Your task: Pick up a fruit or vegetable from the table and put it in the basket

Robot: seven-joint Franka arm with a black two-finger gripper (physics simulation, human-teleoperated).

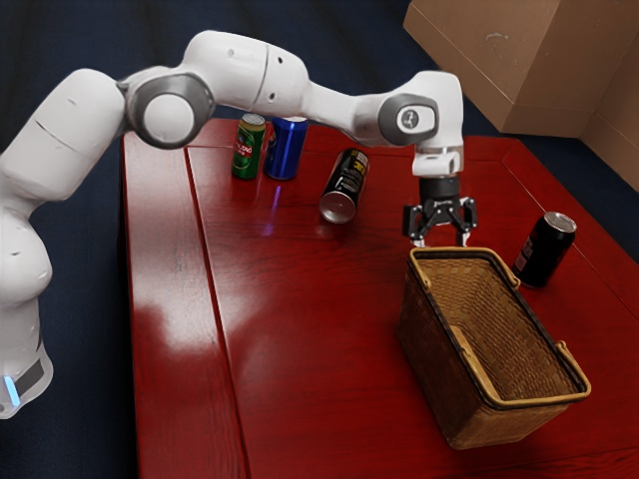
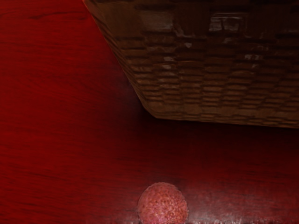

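Observation:
My gripper hangs open over the table, close to the basket's far rim, with its two fingers standing well apart. The woven brown basket with wooden handles stands upright on the table. In the wrist view, the side wall of the basket rises near my hand. A round, pinkish, bumpy fruit or vegetable appears at the lower edge there, a short distance from the basket's base. Its exact kind I cannot tell.
The red table carries a green can, a blue can and a black can lying on its side. Another black can stands beyond the basket, toward the exterior view's right. Brown boxes are behind the table.

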